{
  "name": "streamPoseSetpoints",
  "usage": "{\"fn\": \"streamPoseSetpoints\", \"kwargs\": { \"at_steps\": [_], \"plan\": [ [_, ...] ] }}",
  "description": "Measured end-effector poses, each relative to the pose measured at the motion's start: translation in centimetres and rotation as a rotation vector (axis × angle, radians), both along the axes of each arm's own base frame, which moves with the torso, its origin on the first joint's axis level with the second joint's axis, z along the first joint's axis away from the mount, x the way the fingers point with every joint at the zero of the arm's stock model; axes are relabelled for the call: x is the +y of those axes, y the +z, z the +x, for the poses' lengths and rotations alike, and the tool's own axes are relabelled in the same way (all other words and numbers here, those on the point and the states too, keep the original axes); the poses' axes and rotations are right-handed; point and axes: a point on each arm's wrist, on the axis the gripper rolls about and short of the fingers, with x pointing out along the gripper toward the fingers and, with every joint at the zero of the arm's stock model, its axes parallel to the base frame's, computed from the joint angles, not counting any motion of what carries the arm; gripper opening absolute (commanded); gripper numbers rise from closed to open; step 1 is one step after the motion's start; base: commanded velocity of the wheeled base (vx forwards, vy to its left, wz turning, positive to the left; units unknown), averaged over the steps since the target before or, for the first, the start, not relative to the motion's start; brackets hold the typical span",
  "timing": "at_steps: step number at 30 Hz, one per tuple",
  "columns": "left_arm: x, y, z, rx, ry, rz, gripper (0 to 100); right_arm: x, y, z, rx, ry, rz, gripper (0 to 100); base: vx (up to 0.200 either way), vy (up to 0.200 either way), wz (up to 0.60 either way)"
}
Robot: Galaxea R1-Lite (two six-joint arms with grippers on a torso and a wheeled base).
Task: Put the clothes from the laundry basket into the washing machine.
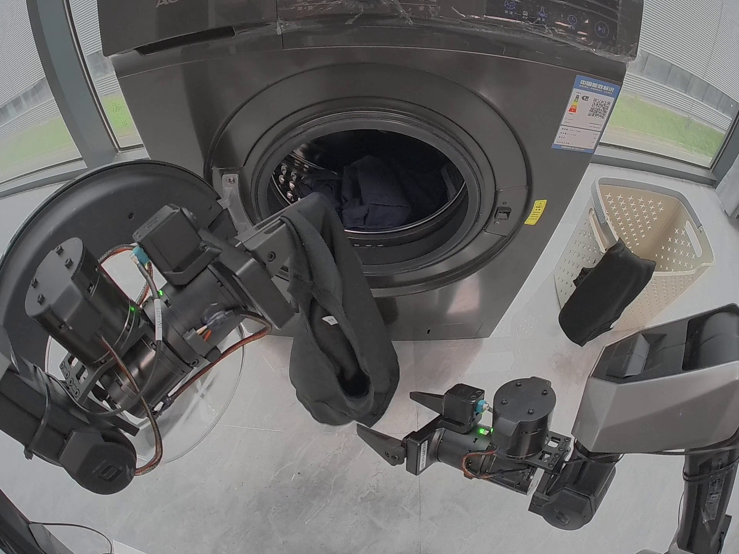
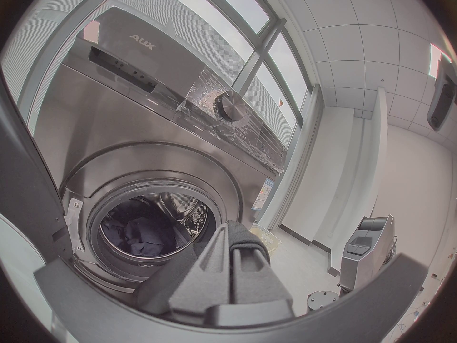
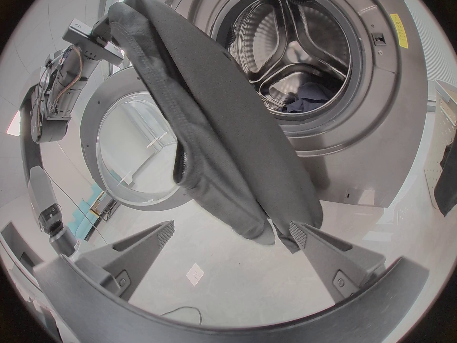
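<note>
Gripping dark garment (image 1: 339, 332) | left pincer (image 1: 289, 228) clamped; right pincer (image 1: 389, 417) spread wide, empty

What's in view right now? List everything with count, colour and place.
washing machine: 1, silver-grey, straight ahead, drum open
door: 1, dark rim with glass, swung open to the left
clothes in drum: small pile, dark blue, low in the drum
held garment: 1, dark grey, hanging in front of the drum opening
laundry basket: 1, cream, upright, on the floor right of the machine
black garment: 1, draped over the basket's edge
floor: pale grey
left gripper: shut on the held garment, by the drum's rim
right gripper: open, low, beside the held garment's hanging end
</note>
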Motion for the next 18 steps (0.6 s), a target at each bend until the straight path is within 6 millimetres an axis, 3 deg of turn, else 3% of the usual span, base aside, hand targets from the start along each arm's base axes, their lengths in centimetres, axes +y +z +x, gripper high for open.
{"fn": "streamPoseSetpoints", "kwargs": {
  "at_steps": [18],
  "plan": [
    [-0.1, 0.2, -0.5, -0.009, -0.020, -0.001, 0, 2.4, 2.4, 2.9, -0.139, -0.005, 0.106, 100, 0.000, 0.000, 0.00]
  ]
}}
